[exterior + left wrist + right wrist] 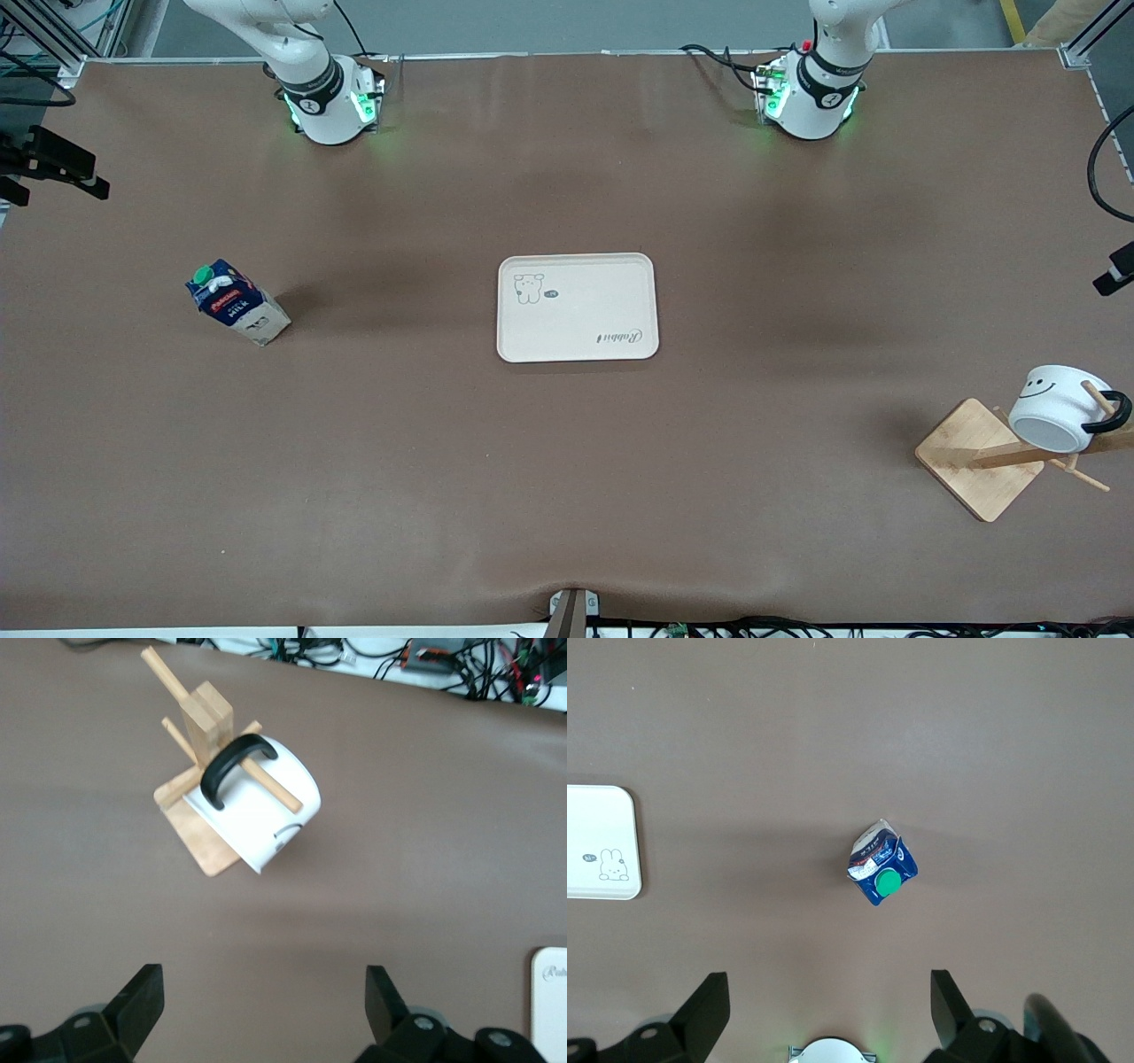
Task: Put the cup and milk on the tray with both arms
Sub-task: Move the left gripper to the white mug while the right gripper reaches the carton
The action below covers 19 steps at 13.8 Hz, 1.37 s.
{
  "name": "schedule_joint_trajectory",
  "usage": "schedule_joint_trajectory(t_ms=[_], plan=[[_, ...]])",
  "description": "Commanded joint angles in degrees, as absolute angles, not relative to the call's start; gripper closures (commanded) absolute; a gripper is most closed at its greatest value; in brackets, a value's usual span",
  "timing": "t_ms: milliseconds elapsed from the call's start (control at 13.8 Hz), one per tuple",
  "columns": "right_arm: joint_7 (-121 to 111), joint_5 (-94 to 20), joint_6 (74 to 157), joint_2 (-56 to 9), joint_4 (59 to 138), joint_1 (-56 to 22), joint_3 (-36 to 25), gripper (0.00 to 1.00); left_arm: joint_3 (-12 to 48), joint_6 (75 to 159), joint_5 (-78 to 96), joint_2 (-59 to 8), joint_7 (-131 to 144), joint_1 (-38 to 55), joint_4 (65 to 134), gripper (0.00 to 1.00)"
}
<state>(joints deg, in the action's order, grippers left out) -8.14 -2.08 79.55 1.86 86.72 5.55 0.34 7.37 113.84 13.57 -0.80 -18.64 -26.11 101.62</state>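
Cup (1056, 406) and milk (236, 304) both sit off the tray (578, 307) in the front view. The cream tray lies flat in the middle of the brown counter (567, 461), with nothing on it. The milk carton stands upright toward the right arm's end of the counter, well apart from the tray. The white cup hangs tilted by its black handle on a peg of a wooden rack (982, 458) toward the left arm's end, nearer to the front camera than the tray. Only the arms' bases and lower links show along the top; the right hand's fingers appear at the left edge of this view.

From the left wrist view, the left hand (264, 1010) hangs high over bare counter near the rack, its two fingers spread wide and grasping nothing. The cup (266, 811) is on its peg, the rack's square base (202, 835) under it, and a corner of the tray (551, 1003) shows at the edge.

From the right wrist view, the right hand (830, 1010) hangs over the counter near the milk (881, 873), fingers spread wide and empty. The carton's green cap (887, 881) faces the camera, and an end of the tray (602, 854) shows apart from it.
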Motion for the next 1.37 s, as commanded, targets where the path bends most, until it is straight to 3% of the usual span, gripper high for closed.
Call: schedule_joint_trajectory(t_ms=[0,361,940,1301], plan=[[-8.2,-3.2,79.9,-0.3,86.7,7.1,1.0,0.0,7.6,120.5,17.2,0.3,-22.9,-26.7,105.8,0.0],[-8.5,-3.0,79.9,-0.9,86.6,7.5,1.0,0.0,7.6,129.4,26.8,-3.3,-30.6,-27.5,109.2,0.0],[-8.5,-3.2,79.7,-2.9,86.6,7.9,1.0,0.0,8.0,135.3,40.1,-11.0,-47.5,-29.2,108.5,0.0],[-8.4,-3.1,78.9,-5.2,86.8,8.0,1.1,0.0,8.3,136.1,42.8,-12.1,-49.4,-29.0,108.4,0.22]])
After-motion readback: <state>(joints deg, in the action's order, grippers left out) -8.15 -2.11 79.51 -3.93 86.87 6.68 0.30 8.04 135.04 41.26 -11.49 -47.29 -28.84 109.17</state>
